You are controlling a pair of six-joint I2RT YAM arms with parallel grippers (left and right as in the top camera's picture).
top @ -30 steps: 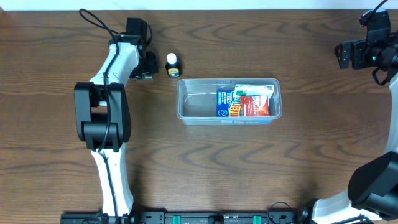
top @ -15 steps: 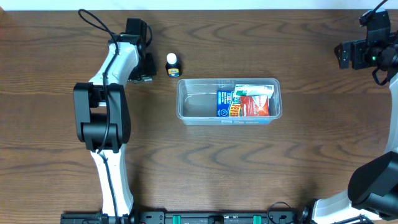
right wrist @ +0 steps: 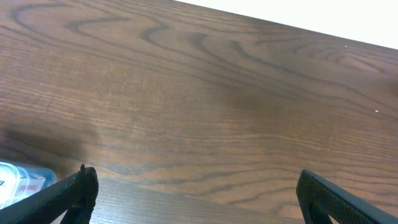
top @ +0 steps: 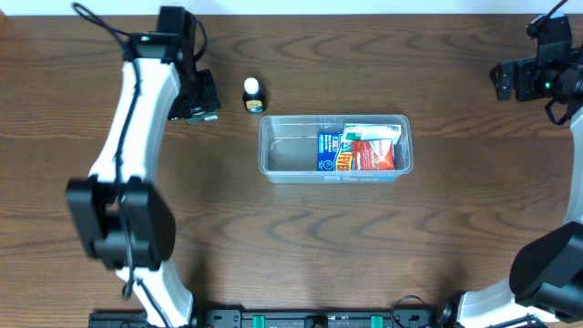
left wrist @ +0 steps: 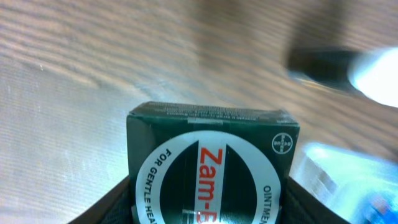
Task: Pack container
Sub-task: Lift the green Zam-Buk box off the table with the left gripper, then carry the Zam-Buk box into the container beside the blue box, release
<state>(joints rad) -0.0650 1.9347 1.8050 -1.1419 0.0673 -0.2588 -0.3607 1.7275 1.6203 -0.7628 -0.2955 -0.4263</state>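
The container (top: 287,150), a clear shallow tub, sits mid-table with a blue packet (top: 331,152), a red packet (top: 373,155) and a green-and-white tube (top: 372,132) in its right half. My left gripper (top: 202,98) is left of it, behind the tub's left end, shut on a dark green ointment box (left wrist: 211,168) with a white ring and red letters. The box fills the space between both fingers (left wrist: 115,208). My right gripper (top: 506,80) hangs open at the far right, nothing between its fingers (right wrist: 84,186).
A small bottle (top: 252,94) with a white cap and yellow label stands between my left gripper and the tub's back left corner. It shows blurred in the left wrist view (left wrist: 373,74), as does the tub's corner (left wrist: 348,180).
My left jaws closed on the green box, then the arm rose and swung its elbow left, carrying the gripper slightly left. The right arm has not moved.
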